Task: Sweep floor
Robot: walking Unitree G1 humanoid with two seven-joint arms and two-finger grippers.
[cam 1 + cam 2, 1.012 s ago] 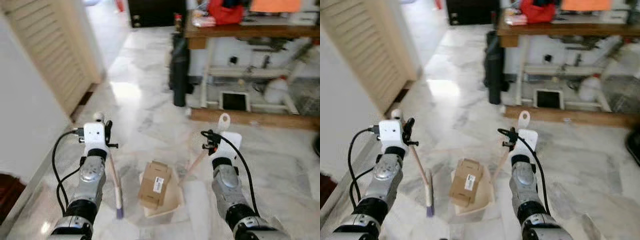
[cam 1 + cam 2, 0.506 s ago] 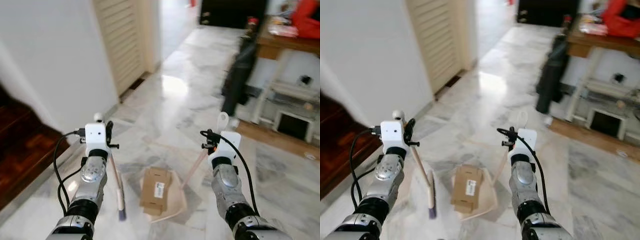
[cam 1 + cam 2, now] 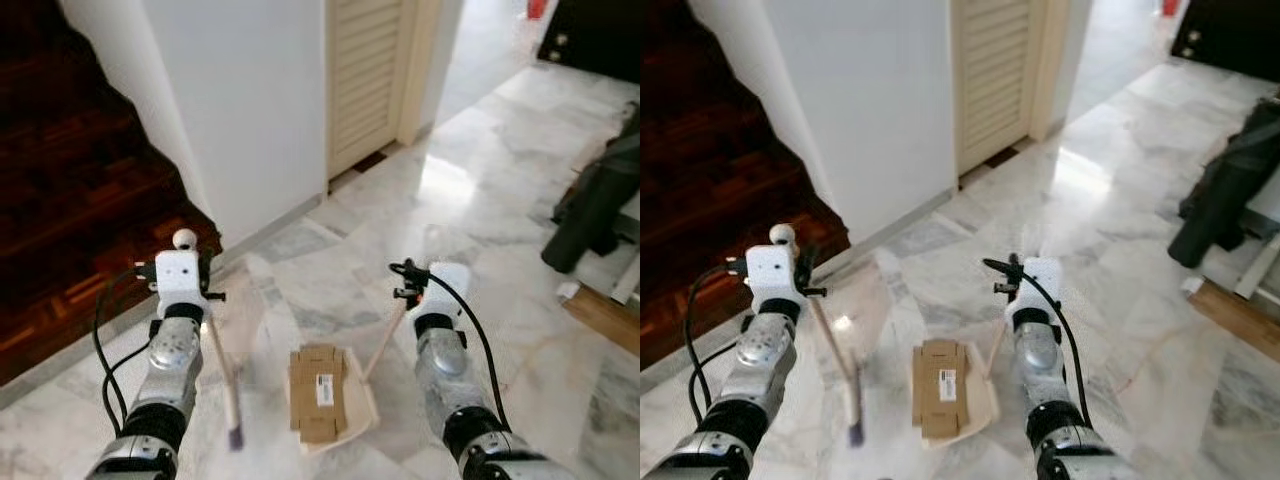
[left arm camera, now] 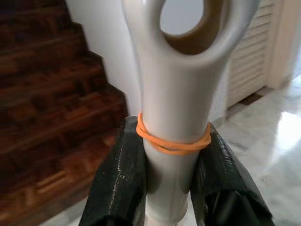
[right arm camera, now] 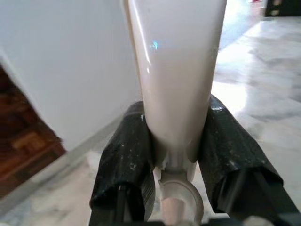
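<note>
My left gripper (image 3: 184, 288) is shut on the white broom handle (image 4: 173, 108), which has an orange rubber band around it between the black fingers (image 4: 118, 181). The broom stick (image 3: 221, 368) slants down to its brush end (image 3: 235, 437) on the marble floor. My right gripper (image 3: 430, 297) is shut on the cream dustpan handle (image 5: 174, 70), which runs down to the dustpan (image 3: 358, 408) between my arms. A flattened cardboard box (image 3: 316, 392) with a white label lies in the dustpan.
Dark wooden stairs (image 3: 70, 190) rise at the left behind a white wall (image 3: 250, 100). A louvred door (image 3: 365, 70) stands ahead. At the right a black bag (image 3: 600, 200) stands upright and a wooden plank (image 3: 605, 315) lies on the floor.
The whole view has swung to the left: the table and shelves have gone out of view, the stairs and white wall have come in. Both grippers keep their hold.
</note>
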